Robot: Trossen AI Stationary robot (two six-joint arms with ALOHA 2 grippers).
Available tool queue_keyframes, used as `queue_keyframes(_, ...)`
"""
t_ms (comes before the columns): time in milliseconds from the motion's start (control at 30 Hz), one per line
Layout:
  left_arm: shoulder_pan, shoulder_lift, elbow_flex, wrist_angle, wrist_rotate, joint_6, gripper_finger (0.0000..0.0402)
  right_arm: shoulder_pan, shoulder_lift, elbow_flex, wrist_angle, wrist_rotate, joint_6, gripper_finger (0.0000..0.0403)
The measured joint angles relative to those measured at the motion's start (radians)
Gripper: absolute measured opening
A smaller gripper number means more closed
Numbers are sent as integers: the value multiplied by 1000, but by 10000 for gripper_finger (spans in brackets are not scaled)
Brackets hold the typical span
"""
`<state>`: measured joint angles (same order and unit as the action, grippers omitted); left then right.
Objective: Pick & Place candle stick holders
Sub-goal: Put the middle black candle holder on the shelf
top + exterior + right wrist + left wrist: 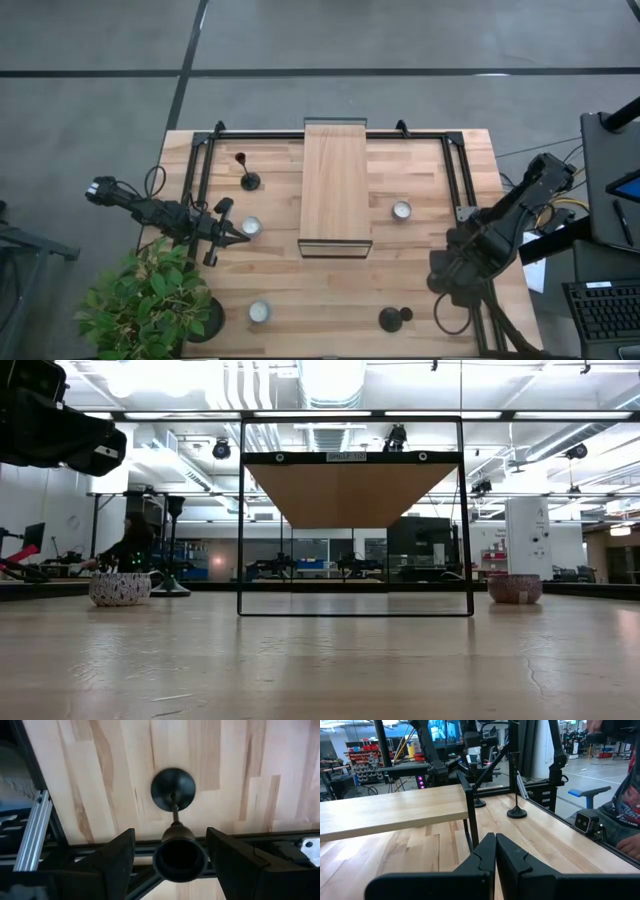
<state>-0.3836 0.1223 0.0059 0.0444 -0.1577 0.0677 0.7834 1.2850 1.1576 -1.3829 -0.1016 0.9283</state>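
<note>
Three matt black candle stick holders. One stands at the far left, on its disc base. One stands near the front edge. The third stands on its disc base under my right gripper, which is open, with a finger on either side of the holder's cup and a gap on both sides. In the high view my right arm hides this holder. My left gripper is shut and empty, well above the table at the left, beside a white candle.
A raised wooden shelf on a black frame spans the table's middle. Further white candles sit at the right and the front left. A potted plant overhangs the front left corner. A person sits beyond the table.
</note>
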Motion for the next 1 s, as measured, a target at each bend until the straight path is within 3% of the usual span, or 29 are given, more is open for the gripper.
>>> queue_keyframes(367, 0, 0, 0, 0, 0, 0, 10, 0, -2, 0, -26, 2, 3, 228)
queue_keyframes(1000, 0, 0, 0, 0, 0, 0, 10, 18, 0, 0, -26, -2, -20, 144)
